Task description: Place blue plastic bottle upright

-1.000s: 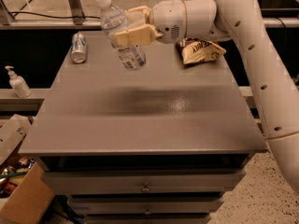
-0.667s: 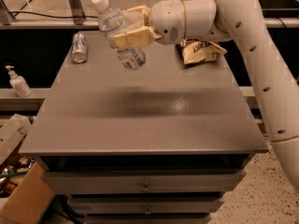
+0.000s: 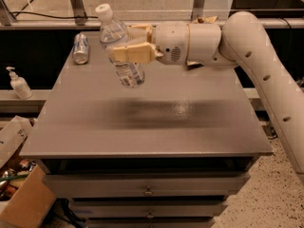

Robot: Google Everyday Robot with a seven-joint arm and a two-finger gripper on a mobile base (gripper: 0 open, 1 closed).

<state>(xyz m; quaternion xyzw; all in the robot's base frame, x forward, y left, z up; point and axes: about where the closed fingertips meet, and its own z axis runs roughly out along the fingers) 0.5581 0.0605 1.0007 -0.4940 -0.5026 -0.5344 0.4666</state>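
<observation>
Holds the blue plastic bottle, small, clear-walled and ribbed, with a white screw cap and a white label, in mid-air in the end effector. Hangs it above the rear left part of a grey flat-topped bench, clear of the surface and touching nothing on it. Clamps the tan fingers across the bottle's middle, one in front and one behind, pressed against the label. Carries the bottle tilted rather than upright: cap high and leaning to the left rear, base low and toward the right front.

Reaches in from the right on a thick white jointed arm, wrist roughly level over the back of the bench.

Directly beneath the bottle, on the bench top, a soft dark shadow.

At the rear left corner of the bench, standing upright, a silver metal can; near the bottle's cap end but apart from it.

Behind the wrist, at the rear of the bench, a scrap of crumpled brown packet, mostly hidden by the arm.

Off the bench to the left, upright on a low ledge, a small white pump-dispenser bottle.

Below the bench top, grey drawers with small knobs.

On the floor at lower left, an open brown cardboard box.
</observation>
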